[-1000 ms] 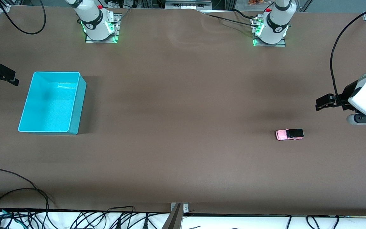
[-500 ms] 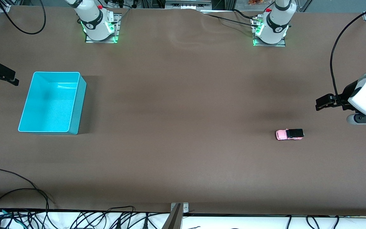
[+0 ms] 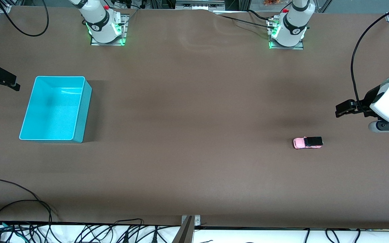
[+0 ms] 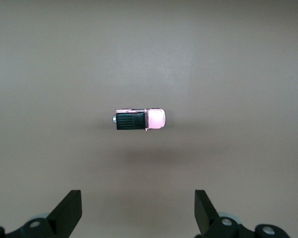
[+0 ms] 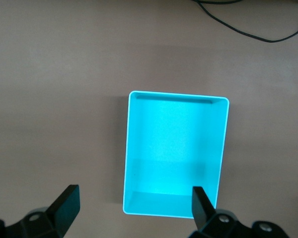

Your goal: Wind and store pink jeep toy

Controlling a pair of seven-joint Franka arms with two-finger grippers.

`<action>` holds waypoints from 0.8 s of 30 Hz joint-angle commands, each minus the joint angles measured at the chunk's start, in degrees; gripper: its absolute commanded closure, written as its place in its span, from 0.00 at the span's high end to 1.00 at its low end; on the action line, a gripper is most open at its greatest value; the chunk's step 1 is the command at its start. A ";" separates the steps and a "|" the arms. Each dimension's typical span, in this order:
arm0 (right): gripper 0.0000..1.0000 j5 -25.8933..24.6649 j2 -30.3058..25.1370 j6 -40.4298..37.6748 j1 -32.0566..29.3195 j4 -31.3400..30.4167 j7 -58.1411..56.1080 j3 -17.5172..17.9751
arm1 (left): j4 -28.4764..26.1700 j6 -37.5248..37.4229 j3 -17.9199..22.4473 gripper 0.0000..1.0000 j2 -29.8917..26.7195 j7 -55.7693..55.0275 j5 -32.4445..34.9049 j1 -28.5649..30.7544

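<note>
Pink jeep toy is sitting on the brown table at about four o'clock, toward the left arm's end, well apart from the turquoise bin at nine o'clock. Left gripper is hovering over the table near it, jaws spread wide and empty. Right gripper is waiting over the bin's end, jaws wide too. Judging the approach: it should be dropping straight down, straddling the jeep's narrow sides squarely.
</note>
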 commanded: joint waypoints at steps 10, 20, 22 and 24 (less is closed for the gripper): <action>1.00 -0.39 0.20 -0.12 0.08 0.93 -0.92 0.04 | 0.55 -0.01 -0.01 1.00 -0.09 1.11 0.37 0.03; 1.00 -0.39 0.20 -0.12 0.08 0.93 -0.92 0.04 | 0.99 -0.10 -0.01 1.00 -0.09 0.24 0.46 -0.23; 1.00 -0.39 0.20 -0.12 0.08 0.93 -0.92 0.04 | 0.99 -0.10 0.08 1.00 0.00 0.24 0.55 -0.15; 1.00 -0.39 0.20 -0.20 0.08 0.93 -1.01 0.04 | 0.99 -0.10 0.08 1.00 0.09 0.15 0.55 -0.06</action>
